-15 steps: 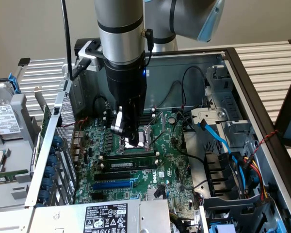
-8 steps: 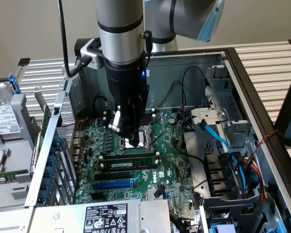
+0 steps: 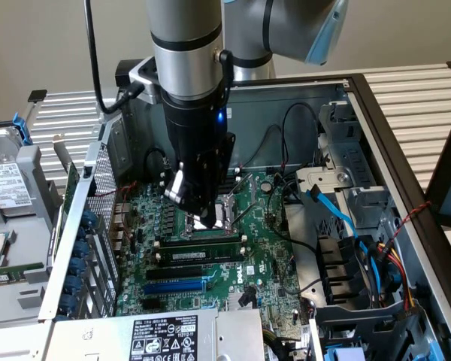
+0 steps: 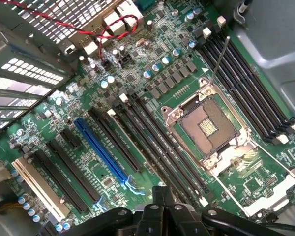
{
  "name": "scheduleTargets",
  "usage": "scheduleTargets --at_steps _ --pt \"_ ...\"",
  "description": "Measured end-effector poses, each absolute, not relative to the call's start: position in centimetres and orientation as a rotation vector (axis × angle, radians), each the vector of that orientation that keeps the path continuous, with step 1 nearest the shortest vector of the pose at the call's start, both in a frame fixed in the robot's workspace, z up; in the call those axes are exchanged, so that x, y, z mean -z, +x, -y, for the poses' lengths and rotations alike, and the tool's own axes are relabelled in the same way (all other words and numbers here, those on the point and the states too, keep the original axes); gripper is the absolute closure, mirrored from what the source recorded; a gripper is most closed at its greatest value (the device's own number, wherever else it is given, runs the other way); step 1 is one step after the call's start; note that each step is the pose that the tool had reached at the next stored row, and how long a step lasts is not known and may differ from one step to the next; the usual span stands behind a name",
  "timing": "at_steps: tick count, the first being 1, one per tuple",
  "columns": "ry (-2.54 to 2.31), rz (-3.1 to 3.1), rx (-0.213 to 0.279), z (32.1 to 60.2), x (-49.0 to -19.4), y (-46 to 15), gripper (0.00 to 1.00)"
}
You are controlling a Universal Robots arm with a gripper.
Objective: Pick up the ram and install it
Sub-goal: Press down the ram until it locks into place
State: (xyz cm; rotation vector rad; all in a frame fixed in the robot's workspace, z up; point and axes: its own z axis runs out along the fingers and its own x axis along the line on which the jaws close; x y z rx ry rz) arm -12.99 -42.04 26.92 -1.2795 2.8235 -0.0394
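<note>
The ram, a thin stick with a white label strip, lies along one of the long black slots on the green motherboard inside the open computer case. My gripper hangs just above the board, between the CPU socket and those slots, a little behind the ram. It is shut with nothing in it. In the wrist view my black fingertips sit together over the near end of the row of black slots; I cannot pick out the ram among them there.
The open CPU socket with its metal lever lies beside the slots. A blue expansion slot runs in front of them. Blue cables and drive bays crowd the exterior view's right. A labelled power supply sits in front, and red wires run by the case's rear wall.
</note>
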Motion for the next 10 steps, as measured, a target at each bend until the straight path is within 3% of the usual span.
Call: scheduleTargets --at_steps 10 --pt "-1.071 -2.908 0.045 42.04 -26.91 -12.99 0.89"
